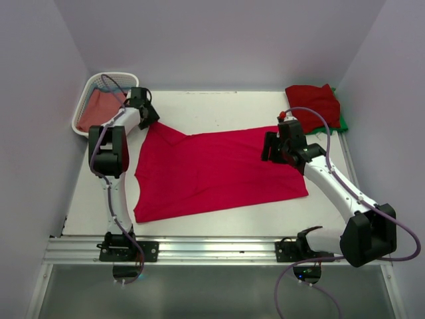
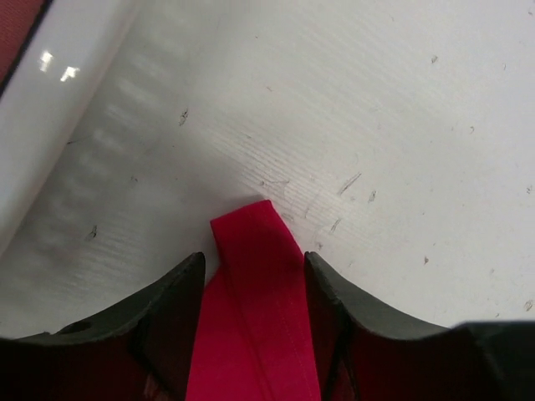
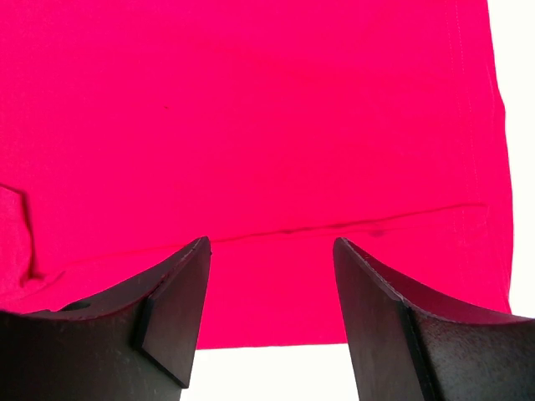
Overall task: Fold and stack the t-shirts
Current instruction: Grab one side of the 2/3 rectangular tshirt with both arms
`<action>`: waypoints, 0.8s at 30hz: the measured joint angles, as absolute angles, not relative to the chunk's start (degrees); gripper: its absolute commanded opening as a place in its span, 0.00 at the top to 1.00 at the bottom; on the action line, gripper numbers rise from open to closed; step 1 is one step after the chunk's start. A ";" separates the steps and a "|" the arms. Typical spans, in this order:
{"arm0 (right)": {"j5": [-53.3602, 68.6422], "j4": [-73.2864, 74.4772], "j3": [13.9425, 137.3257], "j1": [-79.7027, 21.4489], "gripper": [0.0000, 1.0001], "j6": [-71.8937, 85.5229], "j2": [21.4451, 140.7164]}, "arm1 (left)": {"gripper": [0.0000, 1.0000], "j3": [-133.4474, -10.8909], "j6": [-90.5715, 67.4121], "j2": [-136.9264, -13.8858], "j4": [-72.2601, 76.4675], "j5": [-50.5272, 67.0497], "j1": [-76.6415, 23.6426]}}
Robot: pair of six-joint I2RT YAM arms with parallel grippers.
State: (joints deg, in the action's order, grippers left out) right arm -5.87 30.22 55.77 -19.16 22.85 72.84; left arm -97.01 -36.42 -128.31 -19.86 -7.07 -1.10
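Note:
A bright crimson t-shirt [image 1: 212,169] lies spread flat across the middle of the table. My left gripper [image 1: 151,119] sits at its far left corner, by the basket. In the left wrist view the left gripper [image 2: 255,259] is open, with a narrow strip of the crimson cloth [image 2: 255,301] lying on the table between the fingers. My right gripper [image 1: 269,147] is at the shirt's far right edge. In the right wrist view the right gripper [image 3: 272,242] is open and empty, well above the crimson cloth [image 3: 251,125] near its hem. A folded darker red t-shirt [image 1: 313,101] lies on a green one [image 1: 342,123] at the back right.
A white slatted basket [image 1: 85,100] stands at the back left with a dusty-red t-shirt [image 1: 99,106] in it; its wall [image 2: 50,109] shows close beside the left gripper. White walls enclose the table on three sides. A metal rail [image 1: 212,249] runs along the near edge.

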 measured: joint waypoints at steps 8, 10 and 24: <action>-6.00 30.26 55.59 -19.11 0.37 22.83 72.60 | 0.61 -95.31 -36.45 -128.46 -15.42 -6.81 -0.60; -6.00 30.28 55.57 -19.11 0.37 22.85 72.60 | 0.67 -94.72 -36.42 -128.42 -14.15 -6.74 -0.58; -6.00 30.30 55.37 -19.07 0.37 22.83 72.60 | 0.74 -90.43 -36.38 -126.67 -9.72 -6.22 -0.49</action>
State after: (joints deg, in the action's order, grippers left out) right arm -6.00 30.30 55.37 -19.07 22.83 72.60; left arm -90.43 -36.38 -126.67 -9.72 -6.22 -0.49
